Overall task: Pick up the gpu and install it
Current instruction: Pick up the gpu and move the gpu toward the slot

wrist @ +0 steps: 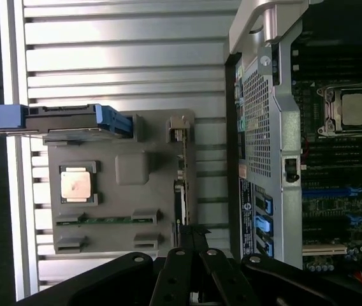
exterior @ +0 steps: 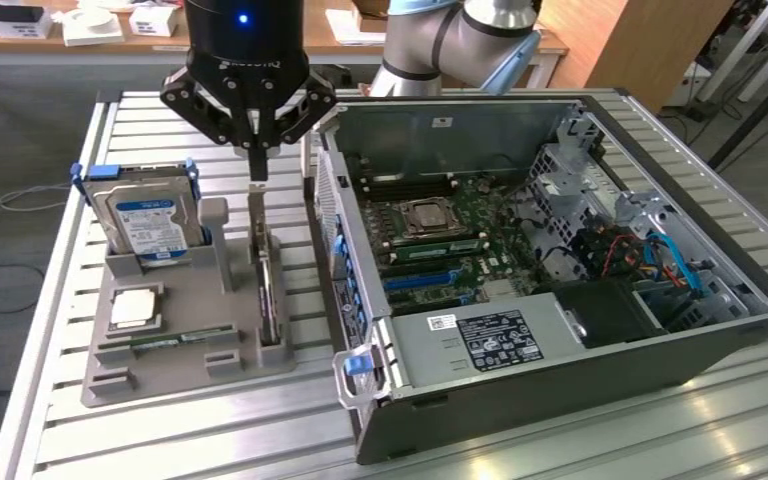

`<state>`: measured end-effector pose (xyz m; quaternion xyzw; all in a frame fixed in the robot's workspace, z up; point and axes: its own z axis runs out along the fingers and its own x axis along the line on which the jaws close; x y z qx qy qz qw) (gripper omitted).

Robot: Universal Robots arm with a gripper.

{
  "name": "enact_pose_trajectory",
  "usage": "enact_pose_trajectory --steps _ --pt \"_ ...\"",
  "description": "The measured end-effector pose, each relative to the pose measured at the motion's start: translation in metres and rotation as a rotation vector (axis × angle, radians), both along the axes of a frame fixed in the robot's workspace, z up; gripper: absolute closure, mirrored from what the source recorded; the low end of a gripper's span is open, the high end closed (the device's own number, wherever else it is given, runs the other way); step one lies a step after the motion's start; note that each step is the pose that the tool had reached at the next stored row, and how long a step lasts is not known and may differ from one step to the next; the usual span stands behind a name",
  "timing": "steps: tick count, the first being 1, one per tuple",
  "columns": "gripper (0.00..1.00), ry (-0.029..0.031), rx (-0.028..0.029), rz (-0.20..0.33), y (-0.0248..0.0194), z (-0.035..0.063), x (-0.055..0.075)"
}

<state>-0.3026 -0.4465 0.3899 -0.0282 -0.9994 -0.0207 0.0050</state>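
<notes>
**Item: the gpu** [exterior: 268, 290]. A thin dark card standing on edge in a slot of the grey holder [exterior: 184, 365], on the side of the holder nearest the computer case [exterior: 558, 400]. In the exterior view its long axis runs from far to near, roughly parallel to the case's open side. Its silver end bracket is at the far end. From the wrist it appears edge-on as a narrow dark strip [wrist: 180, 191] along the holder's [wrist: 104, 233] edge. It looks seated in its slot, not yet lifted.

**Gripper** [exterior: 260, 175]. It hangs straight above the near part of the card, pointing down. The jaws are drawn fully together and their tips are still above the card's upper edge. The wrist view shows them [wrist: 192, 234] meeting over the end away from the bracket. They are not pinching the card.

**Same holder, toward the exterior view's left:**
- hard drive [exterior: 148, 225] with blue rails, upright
- processor chip [exterior: 135, 308], lying flat
- green memory stick [exterior: 171, 340], lying flat

**Case.** It sits just beside the holder on the exterior view's right, with the motherboard [exterior: 451, 250] exposed and its blue expansion slots [exterior: 424, 280] vacant.

**Support.** A slatted metal tabletop [exterior: 197, 430] carries everything.
</notes>
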Motion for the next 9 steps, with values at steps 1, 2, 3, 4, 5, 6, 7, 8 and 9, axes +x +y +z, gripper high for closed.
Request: enact_pose_trajectory --steps 1,2,3,4,5,6,7,8,9 --pt "0.89 0.0000 -0.0001 0.010 0.0000 0.0000 0.0000" --pt "0.89 0.0000 -0.0001 0.016 0.0000 0.0000 0.0000" --pt "0.89 0.0000 -0.0001 0.019 0.0000 0.0000 0.0000" --pt "0.89 0.0000 -0.0001 0.019 0.0000 0.0000 0.0000" --pt "0.89 0.0000 -0.0001 0.019 0.0000 0.0000 0.0001" --pt "0.89 0.0000 0.0000 0.019 0.0000 0.0000 0.0000" --pt "0.89 0.0000 -0.0001 0.019 0.0000 0.0000 0.0000" --pt "0.89 0.0000 0.0000 0.019 0.0000 0.0000 0.0000" --pt "0.89 0.0000 -0.0001 0.019 0.0000 0.0000 0.0000"
